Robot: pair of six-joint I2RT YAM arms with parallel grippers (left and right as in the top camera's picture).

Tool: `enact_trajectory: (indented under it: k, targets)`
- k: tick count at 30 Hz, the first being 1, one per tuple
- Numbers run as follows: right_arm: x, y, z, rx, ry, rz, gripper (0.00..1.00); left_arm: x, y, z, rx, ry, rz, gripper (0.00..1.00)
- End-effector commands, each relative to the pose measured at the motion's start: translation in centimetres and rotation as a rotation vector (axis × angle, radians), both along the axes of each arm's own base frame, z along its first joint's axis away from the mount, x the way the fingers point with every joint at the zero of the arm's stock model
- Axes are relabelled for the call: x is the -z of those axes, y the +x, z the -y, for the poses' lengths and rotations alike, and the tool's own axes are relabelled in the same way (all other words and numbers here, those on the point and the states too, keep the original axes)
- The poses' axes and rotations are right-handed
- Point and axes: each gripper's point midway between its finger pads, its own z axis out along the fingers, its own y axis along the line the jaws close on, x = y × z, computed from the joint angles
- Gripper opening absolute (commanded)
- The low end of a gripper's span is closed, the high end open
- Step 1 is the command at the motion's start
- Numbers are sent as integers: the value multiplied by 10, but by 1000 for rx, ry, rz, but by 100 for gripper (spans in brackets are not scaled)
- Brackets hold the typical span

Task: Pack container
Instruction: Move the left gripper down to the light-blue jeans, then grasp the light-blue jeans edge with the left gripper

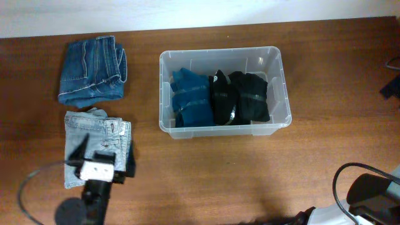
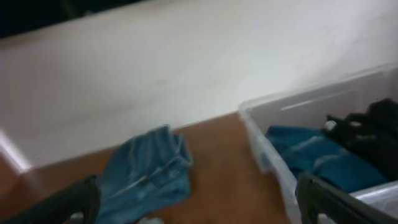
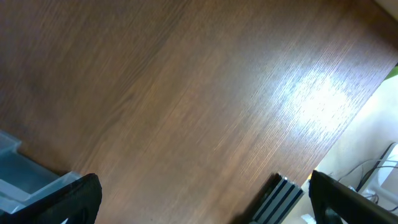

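Clear glossy plastic container [image 1: 280,84]; wood-grain table [image 1: 219,175]; denim jeans [image 1: 92,70].

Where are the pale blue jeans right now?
Overhead view: the pale jeans lie folded at the left side, just below the darker jeans, left of the container.

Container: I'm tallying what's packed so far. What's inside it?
Inside the container lie three folded pieces side by side: a blue garment, a middle black garment and a right black garment. Anything under them is covered.
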Motion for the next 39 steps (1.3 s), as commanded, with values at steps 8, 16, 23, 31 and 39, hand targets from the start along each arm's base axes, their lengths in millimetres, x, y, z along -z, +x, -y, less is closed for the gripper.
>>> enact_trajectory:
  k: [8, 16, 23, 31, 39]
  targets:
    - [3, 0, 1, 15, 4, -2, 99, -21, 76, -112, -366, -41, -493, 99]
    - [3, 0, 1, 15, 4, -2, 98, 53, 97, -190, -539, -131, -770, 99]
    - [3, 0, 1, 15, 4, -2, 99, 122, 93, -203, -445, -322, -948, 100]
    - [3, 0, 1, 14, 4, -2, 98, 165, 96, -190, -195, -688, -969, 99]
    - [3, 0, 1, 15, 4, -2, 98, 196, 77, -186, -197, -782, -1083, 99]
